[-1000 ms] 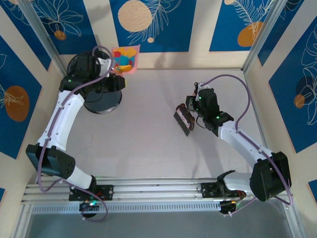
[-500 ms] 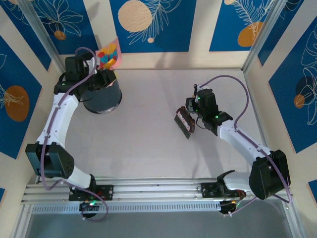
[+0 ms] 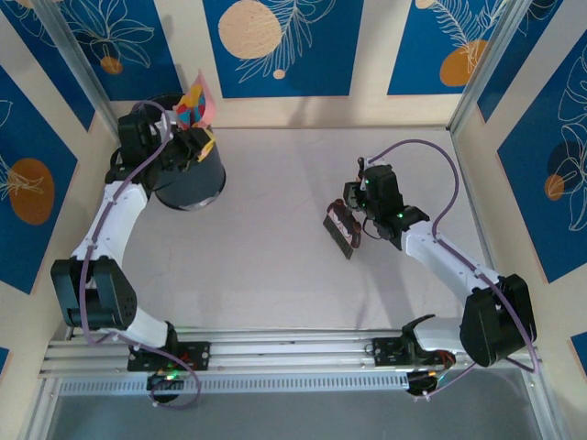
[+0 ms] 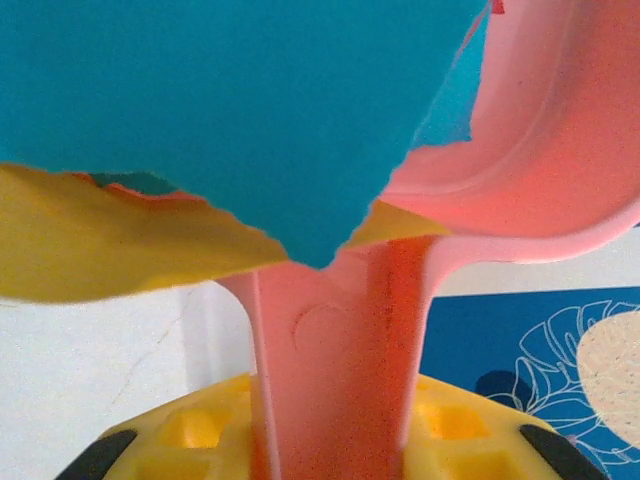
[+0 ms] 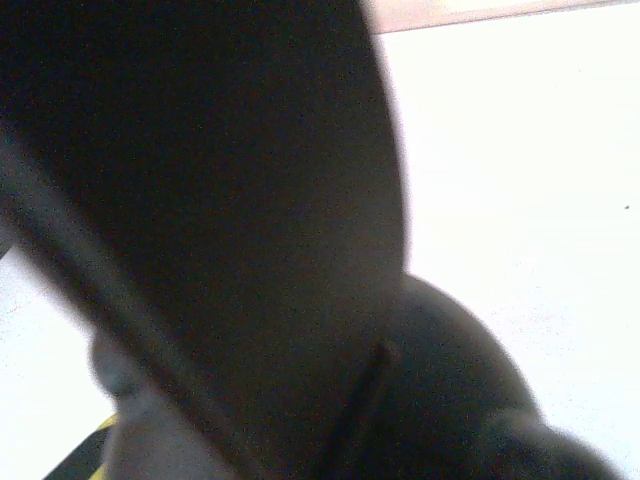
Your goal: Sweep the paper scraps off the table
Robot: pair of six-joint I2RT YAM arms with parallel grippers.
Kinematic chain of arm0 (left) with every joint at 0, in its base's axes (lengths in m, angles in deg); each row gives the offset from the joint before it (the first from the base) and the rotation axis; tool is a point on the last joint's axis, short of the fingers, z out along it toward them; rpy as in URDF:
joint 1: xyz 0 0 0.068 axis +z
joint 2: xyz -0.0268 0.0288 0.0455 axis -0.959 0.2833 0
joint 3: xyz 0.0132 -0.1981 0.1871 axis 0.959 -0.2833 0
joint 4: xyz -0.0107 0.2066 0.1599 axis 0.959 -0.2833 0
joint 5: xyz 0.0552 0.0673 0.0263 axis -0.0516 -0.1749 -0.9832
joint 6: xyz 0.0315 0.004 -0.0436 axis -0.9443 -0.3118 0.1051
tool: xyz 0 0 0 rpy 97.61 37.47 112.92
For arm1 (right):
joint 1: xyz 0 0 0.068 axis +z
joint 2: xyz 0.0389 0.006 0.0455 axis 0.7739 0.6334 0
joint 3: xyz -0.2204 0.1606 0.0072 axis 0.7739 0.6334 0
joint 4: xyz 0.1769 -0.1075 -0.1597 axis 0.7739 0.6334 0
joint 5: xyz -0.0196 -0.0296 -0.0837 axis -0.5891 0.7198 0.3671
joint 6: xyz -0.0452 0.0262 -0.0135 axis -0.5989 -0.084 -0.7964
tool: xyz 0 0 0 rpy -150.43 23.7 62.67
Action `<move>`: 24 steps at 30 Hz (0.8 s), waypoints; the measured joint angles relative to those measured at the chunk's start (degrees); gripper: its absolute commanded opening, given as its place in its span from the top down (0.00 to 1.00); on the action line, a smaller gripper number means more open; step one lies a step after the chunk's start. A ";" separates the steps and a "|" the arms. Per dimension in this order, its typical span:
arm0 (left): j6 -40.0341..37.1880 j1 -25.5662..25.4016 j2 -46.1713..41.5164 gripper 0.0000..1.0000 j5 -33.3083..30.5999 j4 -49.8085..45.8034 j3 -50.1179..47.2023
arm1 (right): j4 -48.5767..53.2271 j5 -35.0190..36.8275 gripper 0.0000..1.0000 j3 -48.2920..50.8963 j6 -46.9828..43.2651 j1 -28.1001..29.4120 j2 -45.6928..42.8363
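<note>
Grey counter (image 3: 275,266) with a black bin (image 3: 194,183) at its far-left corner. The left tool (image 4: 332,435) clamps the handle of the pink dustpan (image 4: 540,150), tipped steeply at the bin's far rim. The right tool (image 3: 356,211), closed, apparently grips the brush (image 3: 337,229) mid-counter. The scraps (image 4: 220,110), teal, yellow and red, lie in the dustpan.

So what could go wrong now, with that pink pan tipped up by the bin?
The paper scraps lie loose in the steeply tilted dustpan, so some may flutter past the rim of the black bin onto the table. The left gripper holds only the thin handle, so the pan might twist.
</note>
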 measured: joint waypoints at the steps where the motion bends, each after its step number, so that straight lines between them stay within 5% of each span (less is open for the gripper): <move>1: 0.96 0.22 -0.02 1.00 0.17 1.09 -0.37 | 0.04 0.00 1.00 -0.02 0.00 0.02 0.00; 24: 27.93 3.39 0.42 1.00 2.51 29.00 -8.76 | 0.48 0.00 1.00 -0.11 0.66 0.02 0.00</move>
